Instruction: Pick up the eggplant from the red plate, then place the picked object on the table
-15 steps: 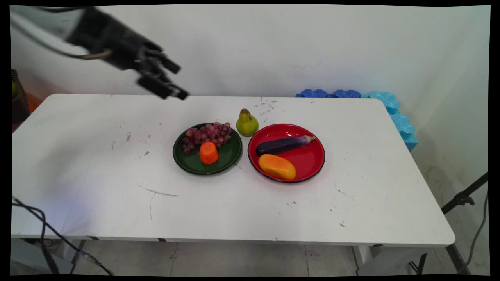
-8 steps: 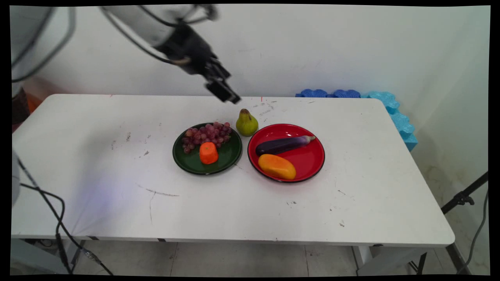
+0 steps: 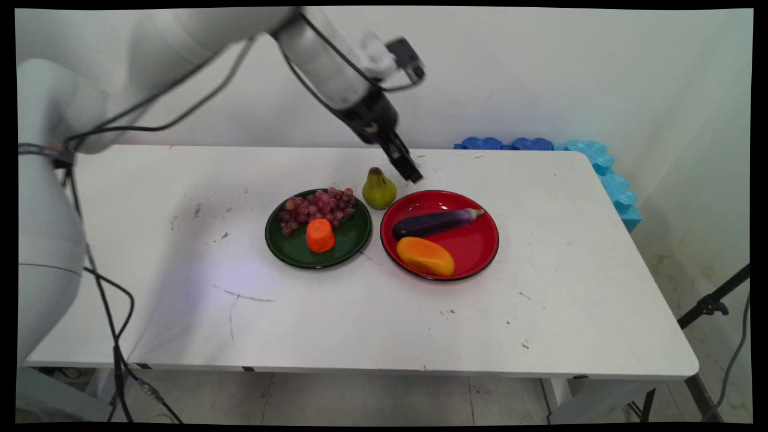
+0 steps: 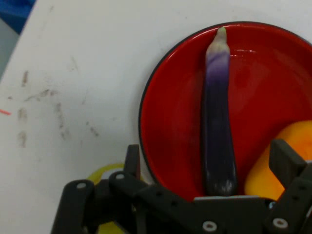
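Above desk [image 3: 180,336], main view: gripper [image 3: 410,172] hangs btwn pear [image 3: 379,189] & red plate [image 3: 486,222]. Hand view: fingers [image 4: 287,163] spread, empty, over aubergine [image 4: 218,122] in plate; looks light, smooth, slippery; take mid-body.

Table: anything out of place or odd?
Only the pear: it stands upright on the bare table, behind the gap between the green plate and the red plate, while every other item lies in a plate. Nothing is spilled or tipped. The tabletop has scuffs and a scratch.
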Motion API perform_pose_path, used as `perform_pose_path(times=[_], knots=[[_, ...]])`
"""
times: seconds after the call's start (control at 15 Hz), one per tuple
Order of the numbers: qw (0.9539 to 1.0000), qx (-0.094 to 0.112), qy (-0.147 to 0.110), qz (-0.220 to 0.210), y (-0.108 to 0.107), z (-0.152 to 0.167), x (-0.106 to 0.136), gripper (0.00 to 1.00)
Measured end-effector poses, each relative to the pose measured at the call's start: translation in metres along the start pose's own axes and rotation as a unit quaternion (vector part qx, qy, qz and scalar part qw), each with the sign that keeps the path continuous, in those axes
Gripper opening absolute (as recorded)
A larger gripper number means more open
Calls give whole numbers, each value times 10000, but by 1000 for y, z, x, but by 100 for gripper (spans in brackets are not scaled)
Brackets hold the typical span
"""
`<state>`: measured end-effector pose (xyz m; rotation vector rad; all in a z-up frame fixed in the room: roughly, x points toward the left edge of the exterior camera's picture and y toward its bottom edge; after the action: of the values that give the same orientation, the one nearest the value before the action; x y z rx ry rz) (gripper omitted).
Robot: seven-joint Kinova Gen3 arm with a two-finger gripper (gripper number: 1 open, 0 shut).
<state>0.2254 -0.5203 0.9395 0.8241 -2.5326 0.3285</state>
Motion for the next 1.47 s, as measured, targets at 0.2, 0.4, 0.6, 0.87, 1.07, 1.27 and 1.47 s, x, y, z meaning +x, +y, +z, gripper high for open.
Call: perform_pose_path(times=[0.2,0.4,0.6,0.87,1.07,1.27,1.47], knots=[[9997,-128,-183,-48,2,51,13,100],[9991,-257,-329,-101,8,92,19,100],[9983,-338,-454,-120,14,121,23,100],[9976,-405,-552,-118,21,145,24,0],[9973,-452,-574,-37,28,152,26,0],[9973,-458,-569,113,34,147,26,0],[9974,-405,-521,305,39,135,28,0]])
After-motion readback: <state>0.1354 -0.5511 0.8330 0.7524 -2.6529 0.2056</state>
